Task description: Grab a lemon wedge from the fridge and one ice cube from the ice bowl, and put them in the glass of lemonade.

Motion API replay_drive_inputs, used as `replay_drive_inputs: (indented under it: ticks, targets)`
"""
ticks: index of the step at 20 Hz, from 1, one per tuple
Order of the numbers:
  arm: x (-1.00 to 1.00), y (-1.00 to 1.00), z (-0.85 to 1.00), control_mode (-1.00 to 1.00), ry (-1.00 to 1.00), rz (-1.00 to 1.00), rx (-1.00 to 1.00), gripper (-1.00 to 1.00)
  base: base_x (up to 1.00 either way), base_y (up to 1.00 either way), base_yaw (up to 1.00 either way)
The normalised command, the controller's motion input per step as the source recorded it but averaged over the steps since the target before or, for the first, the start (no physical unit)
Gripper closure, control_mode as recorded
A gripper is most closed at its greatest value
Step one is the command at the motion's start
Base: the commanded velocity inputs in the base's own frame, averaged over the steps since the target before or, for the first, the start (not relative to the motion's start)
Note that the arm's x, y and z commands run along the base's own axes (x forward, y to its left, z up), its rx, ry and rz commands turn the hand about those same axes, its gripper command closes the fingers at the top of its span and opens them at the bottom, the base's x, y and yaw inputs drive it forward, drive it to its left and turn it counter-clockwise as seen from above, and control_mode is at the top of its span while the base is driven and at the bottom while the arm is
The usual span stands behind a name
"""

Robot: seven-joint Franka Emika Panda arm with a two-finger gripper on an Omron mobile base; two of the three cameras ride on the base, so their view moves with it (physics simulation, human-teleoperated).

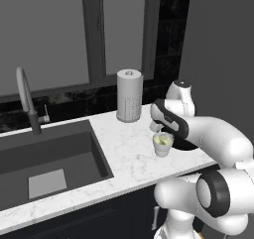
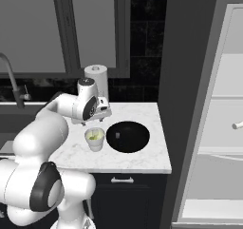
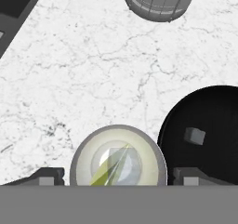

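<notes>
Tool — wide open, empty — above glass of lemonade

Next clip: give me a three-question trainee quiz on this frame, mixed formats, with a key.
1. True or false: the glass of lemonade stands inside the sink basin.
2. Multiple choice: the ice bowl sits A) on the counter beside the glass, B) on a fridge shelf, C) under the faucet.
3. Fill in: in the hand view, the gripper is directly above the ____.

Key
1. False; it stands on the marble counter.
2. A
3. glass of lemonade, with a lemon wedge already in it.
</notes>
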Motion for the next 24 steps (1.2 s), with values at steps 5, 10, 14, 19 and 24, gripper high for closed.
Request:
replay_drive_inputs:
  ticks: [5,10,14,19,24]
  targets:
    - [0.00,0.00,0.01,-1.00,0.00,0.00,0.00,-1.00,0.00,0.00,0.00]
    - [0.00,0.00,0.16,-1.00,-0.01,0.00,0.01,-1.00,0.00,0.00,0.00]
    - [-0.06,0.00,0.32,-1.00,-0.05,0.00,0.04,-1.00,0.00,0.00,0.00]
    - [-0.11,0.00,0.34,-1.00,-0.06,0.00,0.04,-1.00,0.00,0.00,0.00]
    - [-0.28,0.00,0.27,-1.00,-0.07,0.00,0.05,-1.00,0.00,0.00,0.00]
